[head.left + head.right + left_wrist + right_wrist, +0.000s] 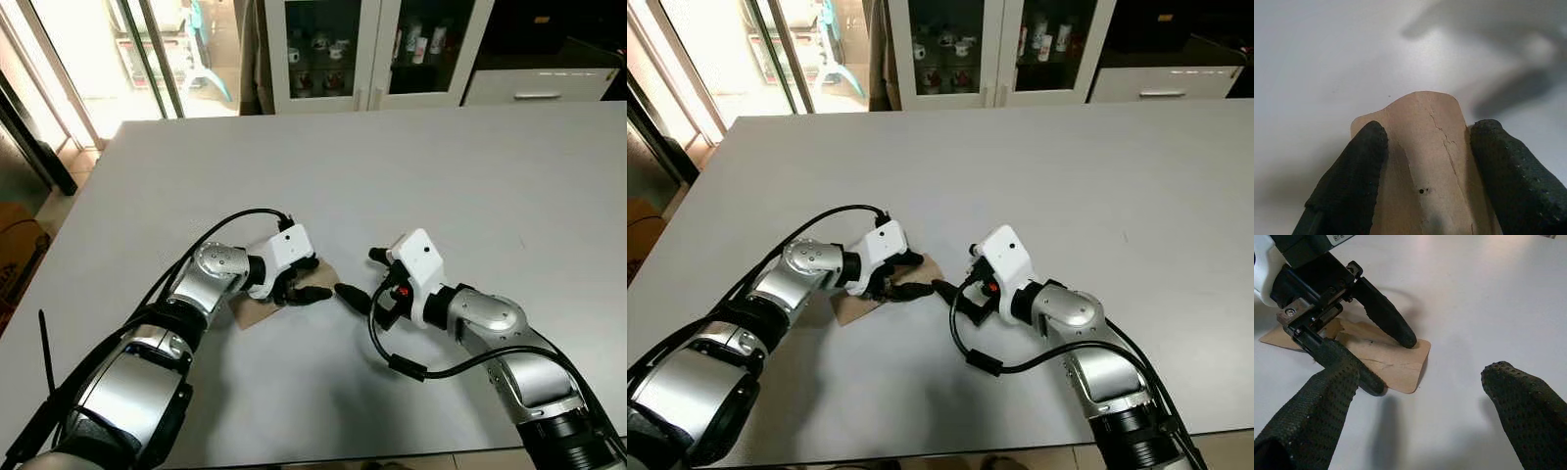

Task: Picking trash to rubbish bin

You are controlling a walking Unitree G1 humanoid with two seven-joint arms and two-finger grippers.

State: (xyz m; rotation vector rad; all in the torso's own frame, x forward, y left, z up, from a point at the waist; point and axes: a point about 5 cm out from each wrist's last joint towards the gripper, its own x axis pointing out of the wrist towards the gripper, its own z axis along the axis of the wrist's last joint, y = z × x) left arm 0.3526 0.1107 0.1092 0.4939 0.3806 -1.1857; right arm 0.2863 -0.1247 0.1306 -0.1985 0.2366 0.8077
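Note:
A flat piece of brown cardboard (250, 311) lies on the white table (441, 166), left of its centre. My left gripper (315, 279) reaches over it, and its two black fingers (1352, 181) press against the card's opposite edges. The card (1425, 156) arches slightly between them. My right gripper (362, 277) hovers just right of the card with its fingers spread wide and nothing between them. In the right wrist view, the card's rounded corner (1410, 367) is in front of that gripper (1422, 377).
A white cabinet with glass doors (372, 49) stands behind the table, with a white drawer unit (539, 86) to its right. Sliding glass doors (98, 59) are at the back left. A brown box (15, 255) sits on the floor to the left.

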